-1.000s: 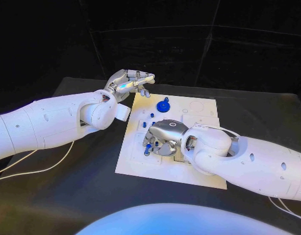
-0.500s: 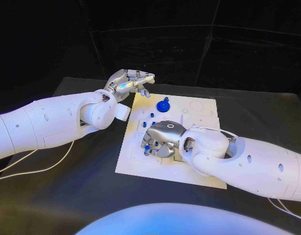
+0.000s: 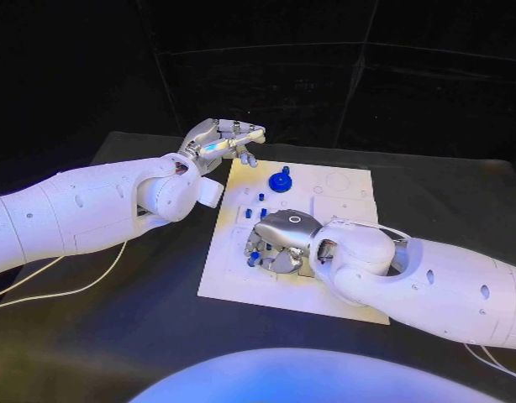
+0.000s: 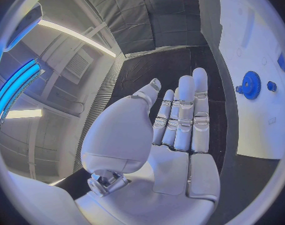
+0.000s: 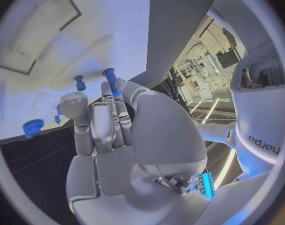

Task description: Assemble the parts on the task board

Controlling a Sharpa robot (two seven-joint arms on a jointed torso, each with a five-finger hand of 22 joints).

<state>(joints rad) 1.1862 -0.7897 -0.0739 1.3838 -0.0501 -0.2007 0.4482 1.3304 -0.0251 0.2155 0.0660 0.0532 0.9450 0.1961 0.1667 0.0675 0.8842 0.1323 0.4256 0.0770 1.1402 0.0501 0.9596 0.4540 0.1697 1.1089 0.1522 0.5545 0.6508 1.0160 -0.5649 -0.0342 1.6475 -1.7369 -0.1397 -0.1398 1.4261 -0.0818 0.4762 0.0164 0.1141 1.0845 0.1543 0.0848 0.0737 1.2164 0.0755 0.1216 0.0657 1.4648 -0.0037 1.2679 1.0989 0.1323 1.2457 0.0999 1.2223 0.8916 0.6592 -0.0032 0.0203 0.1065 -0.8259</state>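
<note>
Black surface (image 3: 113, 336), white board (image 3: 240, 281) mid-frame.
Right robot hand (image 3: 276, 243) pinches a blue peg (image 5: 110, 80) over the board; left robot hand (image 3: 219, 141) spread, empty, upper left.

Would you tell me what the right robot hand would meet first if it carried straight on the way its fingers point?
Probably the blue peg just beyond the right robot hand, though depth is unclear.

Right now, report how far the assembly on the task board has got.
Done: a blue gear looks seated at the far end of the task board.
In hand: the right hand is low over the board's middle, a blue peg at its fingers; whether gripped, I cannot tell. The left hand hovers open off the board.
Left: several small blue parts remain near the right hand.
</note>
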